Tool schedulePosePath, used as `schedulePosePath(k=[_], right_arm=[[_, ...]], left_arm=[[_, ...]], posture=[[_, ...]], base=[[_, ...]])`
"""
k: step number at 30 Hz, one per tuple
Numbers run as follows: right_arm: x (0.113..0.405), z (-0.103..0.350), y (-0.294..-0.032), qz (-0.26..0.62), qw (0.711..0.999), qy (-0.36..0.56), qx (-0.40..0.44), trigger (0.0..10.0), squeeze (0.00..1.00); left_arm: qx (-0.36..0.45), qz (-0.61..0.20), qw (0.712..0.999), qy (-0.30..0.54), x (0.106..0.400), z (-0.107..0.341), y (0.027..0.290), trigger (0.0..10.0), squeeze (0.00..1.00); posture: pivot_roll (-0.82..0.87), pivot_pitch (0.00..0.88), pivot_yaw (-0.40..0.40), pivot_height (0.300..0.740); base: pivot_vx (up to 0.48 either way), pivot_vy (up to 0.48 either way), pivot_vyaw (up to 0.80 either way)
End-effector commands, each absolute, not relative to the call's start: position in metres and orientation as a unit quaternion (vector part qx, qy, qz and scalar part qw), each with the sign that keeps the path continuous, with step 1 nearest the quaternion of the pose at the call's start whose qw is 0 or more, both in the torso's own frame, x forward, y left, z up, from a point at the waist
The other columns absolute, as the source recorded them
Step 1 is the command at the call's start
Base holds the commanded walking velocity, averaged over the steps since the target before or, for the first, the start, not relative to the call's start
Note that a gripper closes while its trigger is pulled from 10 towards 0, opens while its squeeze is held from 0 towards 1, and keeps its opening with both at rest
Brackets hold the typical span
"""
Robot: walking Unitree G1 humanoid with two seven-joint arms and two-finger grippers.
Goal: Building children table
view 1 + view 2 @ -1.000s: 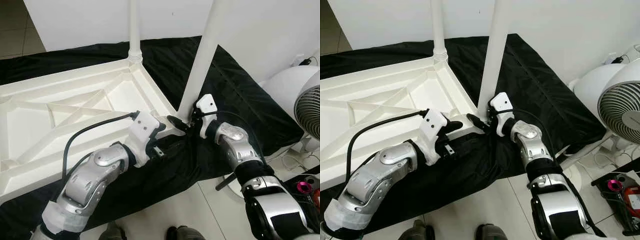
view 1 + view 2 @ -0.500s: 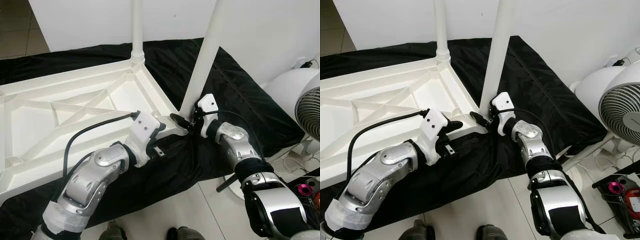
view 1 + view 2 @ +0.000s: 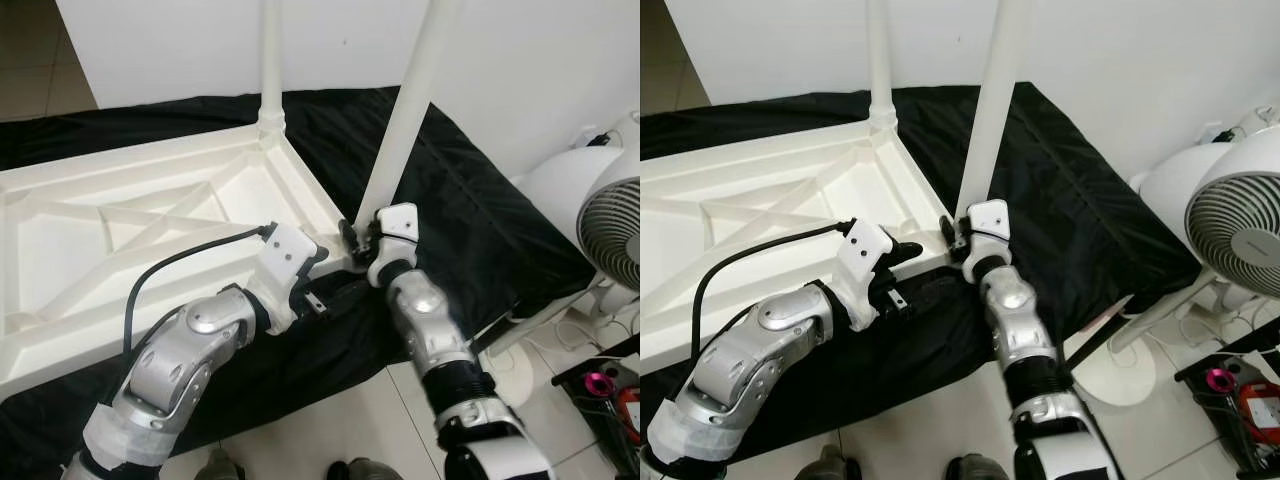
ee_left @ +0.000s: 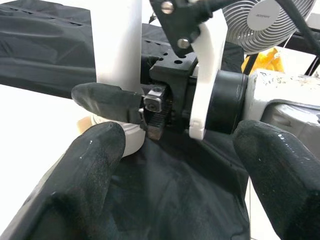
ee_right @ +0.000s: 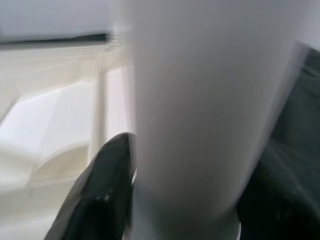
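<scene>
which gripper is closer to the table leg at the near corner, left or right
Right. The right gripper is clamped around the base of the near leg, fingers on either side. The left gripper hovers beside it above the tabletop's edge, open, not touching the leg.

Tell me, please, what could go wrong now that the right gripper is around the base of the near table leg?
The near leg leans instead of standing straight in its corner socket; turning it may cross-thread or pop it out. The right gripper grips very low, so the tall leg could lever free. The left gripper isn't steadying the tabletop, which might slide on the black cloth.
</scene>
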State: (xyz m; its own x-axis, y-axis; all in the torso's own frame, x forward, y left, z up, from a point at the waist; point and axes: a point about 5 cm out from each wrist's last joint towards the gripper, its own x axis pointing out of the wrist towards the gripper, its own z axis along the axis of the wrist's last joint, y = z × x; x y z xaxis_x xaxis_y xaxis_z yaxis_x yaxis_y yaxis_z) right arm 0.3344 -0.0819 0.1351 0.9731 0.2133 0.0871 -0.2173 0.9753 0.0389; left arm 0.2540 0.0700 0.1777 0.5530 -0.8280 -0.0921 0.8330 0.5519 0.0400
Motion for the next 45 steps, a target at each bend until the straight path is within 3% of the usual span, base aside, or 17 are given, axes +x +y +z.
schedulePosePath(k=[1,5,14,15,16,22,23,32,38,45], right_arm=[[0.328,0.119,-0.082,0.076,0.996,0.003,0.038,10.0,0.0],[0.317,0.125,-0.063,0.092,0.995,-0.001,0.046,10.0,0.0],[0.315,0.129,-0.072,0.078,0.996,-0.003,0.04,10.0,0.0],[0.314,0.129,-0.073,0.084,0.996,-0.009,0.038,10.0,1.0],[0.312,0.13,-0.074,0.09,0.995,-0.012,0.04,10.0,1.0],[0.311,0.14,-0.086,0.133,0.989,-0.042,0.038,10.0,1.0],[0.314,0.142,-0.092,0.155,0.986,-0.045,0.034,10.0,0.0],[0.327,0.151,-0.116,0.237,0.969,-0.069,-0.016,10.0,0.0],[0.346,0.156,-0.113,0.336,0.938,-0.062,-0.065,10.0,0.0],[0.355,0.158,-0.113,0.37,0.924,-0.052,-0.083,10.0,0.0]], left_arm=[[0.039,-0.474,0.879,0.036,0.254,0.174,0.071,10.0,0.0],[0.039,-0.476,0.878,0.037,0.253,0.174,0.071,10.0,0.0],[0.042,-0.48,0.876,0.035,0.256,0.175,0.071,10.0,0.0],[0.043,-0.48,0.875,0.035,0.256,0.175,0.071,10.0,0.0],[0.044,-0.48,0.875,0.034,0.256,0.175,0.071,10.0,0.0],[0.045,-0.482,0.874,0.034,0.256,0.176,0.071,10.0,0.0],[0.045,-0.484,0.873,0.035,0.255,0.176,0.07,10.0,0.0],[0.046,-0.494,0.868,0.036,0.252,0.175,0.065,10.0,0.0],[0.043,-0.498,0.865,0.036,0.253,0.176,0.062,10.0,0.0],[0.042,-0.497,0.866,0.034,0.254,0.178,0.061,10.0,0.0]], posture=[[-0.05,0.049,-0.053,0.74],[-0.05,0.047,-0.052,0.74],[-0.06,0.034,-0.045,0.74],[-0.06,0.034,-0.045,0.74],[-0.06,0.034,-0.045,0.74],[-0.05,0.028,-0.04,0.74],[-0.06,0.028,-0.04,0.74],[-0.06,0.032,-0.035,0.74],[-0.07,0.04,-0.024,0.74],[-0.06,0.043,-0.026,0.74]], base=[[0.0,0.0,0.0],[0.0,0.0,0.0],[0.0,0.0,0.0],[0.0,0.0,0.0],[0.0,0.0,0.0],[0.0,0.0,0.0],[0.0,0.0,0.0],[0.0,0.0,0.0],[0.0,0.0,0.0],[0.0,0.0,0.0]])
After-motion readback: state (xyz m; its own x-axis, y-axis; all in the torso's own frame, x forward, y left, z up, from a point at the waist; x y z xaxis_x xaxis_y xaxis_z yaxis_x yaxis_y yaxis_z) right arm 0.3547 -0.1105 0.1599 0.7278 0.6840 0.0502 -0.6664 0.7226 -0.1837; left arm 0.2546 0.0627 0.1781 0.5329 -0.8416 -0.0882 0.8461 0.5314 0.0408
